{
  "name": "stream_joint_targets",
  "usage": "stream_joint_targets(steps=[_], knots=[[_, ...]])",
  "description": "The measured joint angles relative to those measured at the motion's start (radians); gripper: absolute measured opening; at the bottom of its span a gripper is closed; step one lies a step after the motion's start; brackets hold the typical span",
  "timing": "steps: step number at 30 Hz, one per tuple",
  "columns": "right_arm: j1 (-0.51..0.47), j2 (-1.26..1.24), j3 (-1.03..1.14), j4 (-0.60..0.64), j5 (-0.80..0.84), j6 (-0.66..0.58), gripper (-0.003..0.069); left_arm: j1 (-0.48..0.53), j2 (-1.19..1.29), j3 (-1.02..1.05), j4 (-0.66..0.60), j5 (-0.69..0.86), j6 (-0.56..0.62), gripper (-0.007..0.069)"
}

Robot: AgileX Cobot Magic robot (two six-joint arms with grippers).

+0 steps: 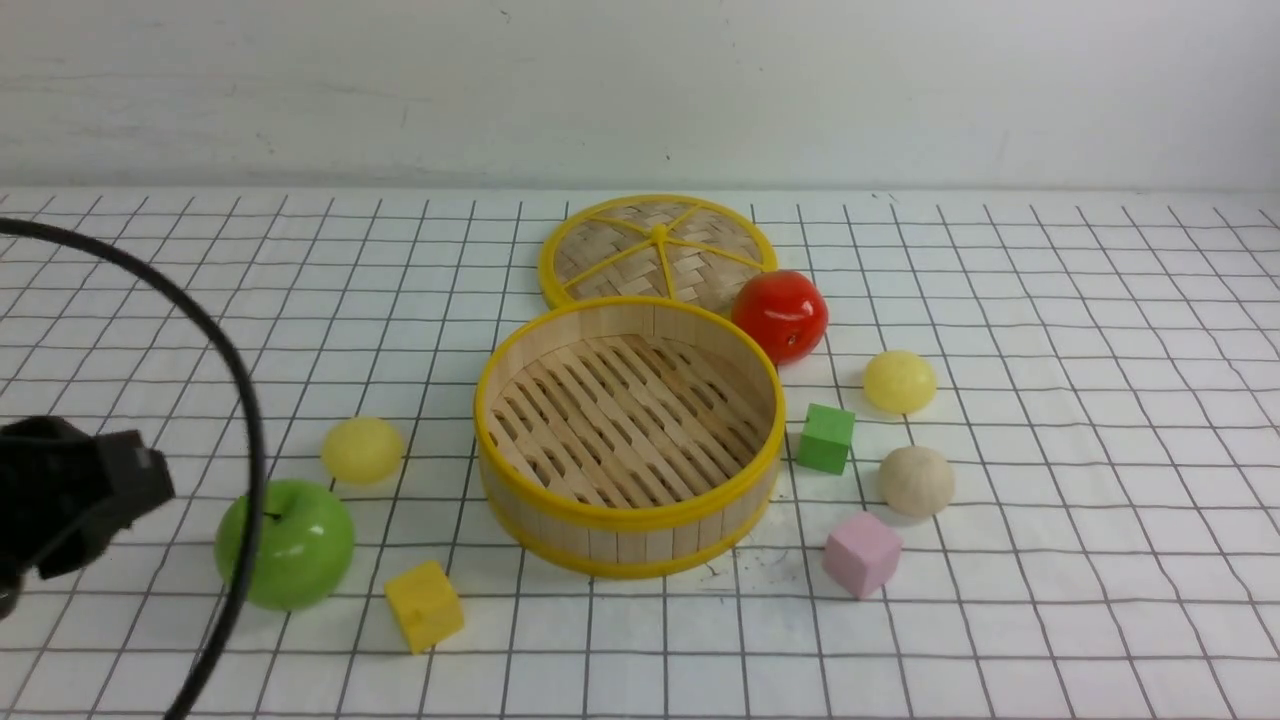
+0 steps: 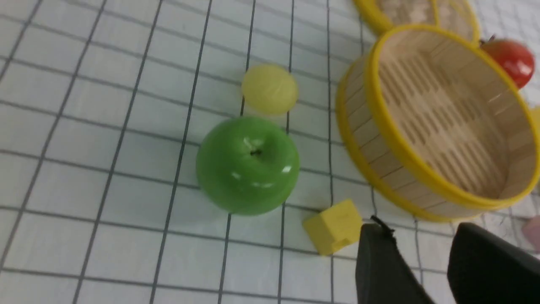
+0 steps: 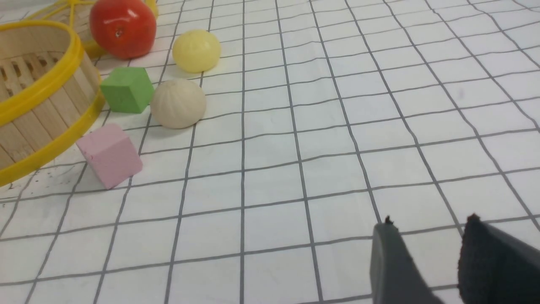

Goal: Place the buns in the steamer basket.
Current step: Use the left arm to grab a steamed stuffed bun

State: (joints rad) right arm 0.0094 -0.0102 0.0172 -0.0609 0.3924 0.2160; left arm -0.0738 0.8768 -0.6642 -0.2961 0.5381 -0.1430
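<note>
Because the steamer basket (image 1: 628, 515) stands at centre frame with its woven lid (image 1: 657, 248) laid flat behind it, the slatted floor is open from above, and it holds nothing yet. All three buns rest on the bench (image 1: 1100, 620) outside it: a pale yellow bun (image 1: 362, 450) at lower left, just behind the green apple (image 1: 285, 543), and a second yellow bun (image 1: 900, 381) and the beige bun (image 1: 916, 480) right of centre, near the green cube (image 1: 826, 438). The left end effector (image 2: 422, 240) and the right end effector (image 3: 428, 240) each hover with jaws apart and empty, probably poised to take the buns on their own sides.
</note>
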Motion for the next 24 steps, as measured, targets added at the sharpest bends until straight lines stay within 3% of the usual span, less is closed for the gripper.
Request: stream_joint_targets(steps=[5,18,24], knots=[[0.0,0.0,0.0,0.0,0.0,0.0,0.0241,0.0,0.167,-0.084,-0.023,0.102,0.035,0.0238],[0.0,0.0,0.0,0.0,0.0,0.0,0.0241,0.0,0.596,-0.572,-0.011,0.329,0.101,0.0238],[0.0,0.0,0.0,0.0,0.0,0.0,0.0241,-0.01,0.814,-0.728,0.083,0.372,0.071,0.0238]])
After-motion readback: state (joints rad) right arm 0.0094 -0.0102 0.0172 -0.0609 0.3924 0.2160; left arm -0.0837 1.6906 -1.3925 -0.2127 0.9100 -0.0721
